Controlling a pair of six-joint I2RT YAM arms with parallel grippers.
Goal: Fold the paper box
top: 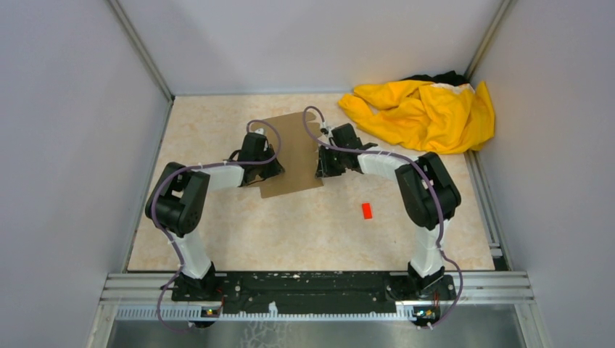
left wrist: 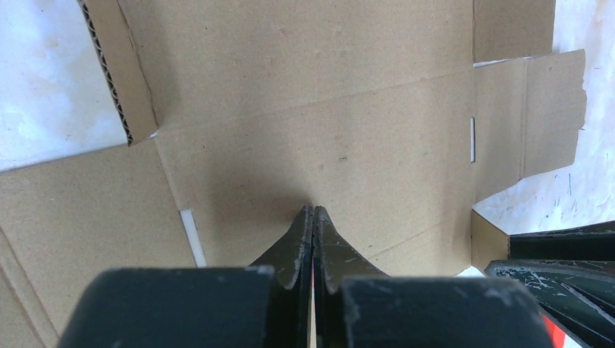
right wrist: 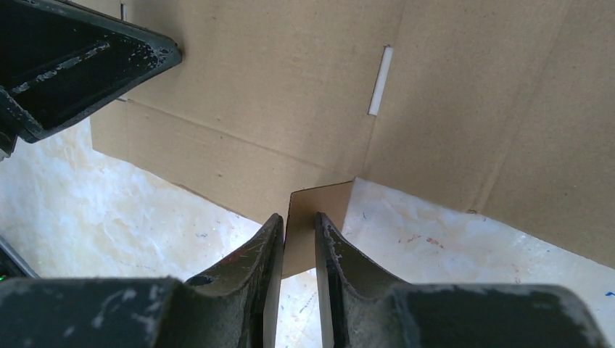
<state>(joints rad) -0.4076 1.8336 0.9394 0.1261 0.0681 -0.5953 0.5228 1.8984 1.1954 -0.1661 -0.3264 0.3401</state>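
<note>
Flat brown cardboard paper box (top: 294, 148), a die-cut corrugated sheet with creases, slots and side flaps, lies unfolded in the middle of the pale marbled bench (top: 239, 225). In the overhead view its long axis runs from the top of the frame toward the bottom, tilted slightly.

Your left claw (top: 267, 171) comes in from the left side of the sheet. In its wrist view the left claw (left wrist: 313, 212) has its jaws pressed together with nothing between them, tips down on a central panel, apparently pinning it flat.

Your right claw (top: 325, 164) sits at the sheet's right edge. In its wrist view the right claw (right wrist: 297, 223) is still part open around a small tab (right wrist: 319, 199) of the paper box (right wrist: 290, 87), which stands on edge between the jaws. The rest of the sheet spreads away from the tips toward the top of that frame, and the other claw's tip shows at the upper left.

The right arm is the one on the flap, so the next lift looks likely to swing toward the sheet's middle against the pinned panel.

A crumpled yellow cloth (top: 428, 112) lies at the upper right, and a tiny red block (top: 367, 210) lies right of centre, both apart from the sheet.
</note>
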